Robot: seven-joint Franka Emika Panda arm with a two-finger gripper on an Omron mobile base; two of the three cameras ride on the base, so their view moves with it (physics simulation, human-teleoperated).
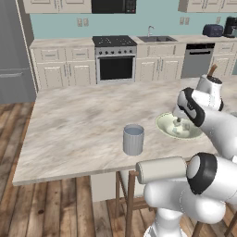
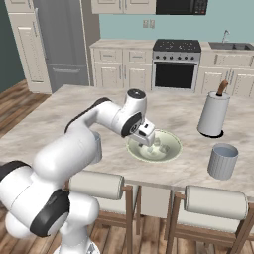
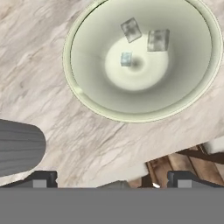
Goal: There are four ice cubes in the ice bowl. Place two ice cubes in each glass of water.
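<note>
White arm bent at the elbow, forearm reaching forward over the bench (image 2: 74, 106). Wrist turned downward above the near edge of the bowl (image 2: 171, 149). Gripper (image 3: 113, 180) points down, jaws spread wide, nothing between them.

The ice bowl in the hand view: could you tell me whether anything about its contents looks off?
One thing: the ice bowl shows three ice cubes, not four. They lie loose near its centre. The bowl sits upright on the counter, and nothing looks spilled or damaged.
</note>
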